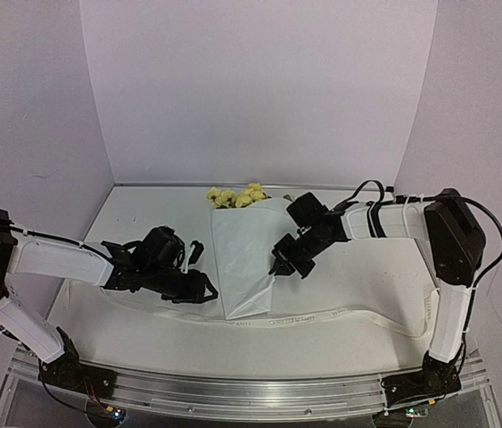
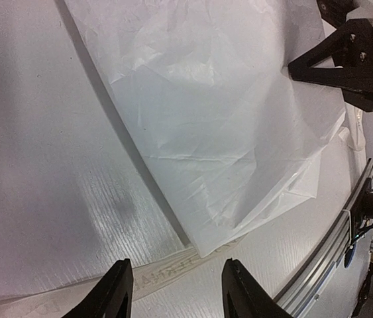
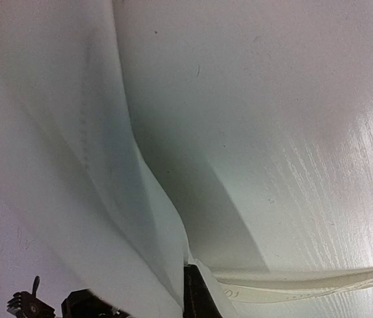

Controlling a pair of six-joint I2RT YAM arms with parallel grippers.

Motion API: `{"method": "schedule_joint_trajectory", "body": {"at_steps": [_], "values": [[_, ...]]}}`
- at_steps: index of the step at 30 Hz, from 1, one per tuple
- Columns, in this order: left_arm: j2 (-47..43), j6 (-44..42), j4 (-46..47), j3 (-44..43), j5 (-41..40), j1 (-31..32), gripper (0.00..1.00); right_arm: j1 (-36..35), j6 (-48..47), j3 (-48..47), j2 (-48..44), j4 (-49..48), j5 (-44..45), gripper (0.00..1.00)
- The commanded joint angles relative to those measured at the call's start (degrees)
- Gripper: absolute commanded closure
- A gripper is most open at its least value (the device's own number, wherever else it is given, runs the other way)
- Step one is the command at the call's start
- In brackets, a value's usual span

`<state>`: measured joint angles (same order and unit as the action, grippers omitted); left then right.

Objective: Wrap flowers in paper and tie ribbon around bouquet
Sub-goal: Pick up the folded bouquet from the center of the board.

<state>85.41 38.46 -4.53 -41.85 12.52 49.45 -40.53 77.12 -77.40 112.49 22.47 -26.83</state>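
The white paper lies folded over the flowers, whose yellow blooms stick out at its far end; the stems are hidden. The cream ribbon runs across the table under the paper's near end. My left gripper hovers just left of the paper's near corner, open and holding nothing. In the left wrist view its fingers frame the ribbon and the paper's corner. My right gripper is shut on the paper's right edge. In the right wrist view the paper rises from its fingertip, beside the ribbon.
A metal rail runs along the table's near edge, seen too in the left wrist view. Pale walls close off the back and both sides. The white tabletop stretches right of the paper.
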Motion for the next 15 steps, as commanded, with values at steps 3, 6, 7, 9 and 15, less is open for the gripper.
{"method": "schedule_joint_trajectory", "body": {"at_steps": [3, 6, 7, 9, 15], "values": [[-0.6, 1.1, -0.4, -0.3, -0.4, -0.5, 0.53, -0.1, 5.1, 2.7, -5.0, -4.3, -0.7, 1.0], [-0.5, 1.2, -0.6, -0.4, -0.3, -0.6, 0.53, -0.2, 6.0, 3.8, -6.1, -5.2, -0.4, 1.0], [-0.5, 1.3, -0.7, -0.3, -0.2, -0.7, 0.53, -0.2, 6.3, 4.0, -6.3, -5.5, -0.4, 1.0], [-0.5, 1.3, -0.8, -0.3, -0.1, -0.7, 0.54, -0.2, 6.9, 4.4, -6.7, -5.8, -0.5, 1.0], [-1.0, 1.9, -0.9, 0.3, 0.5, -0.8, 0.58, -1.0, 9.1, 5.3, -7.4, -7.8, -0.9, 1.0]]}}
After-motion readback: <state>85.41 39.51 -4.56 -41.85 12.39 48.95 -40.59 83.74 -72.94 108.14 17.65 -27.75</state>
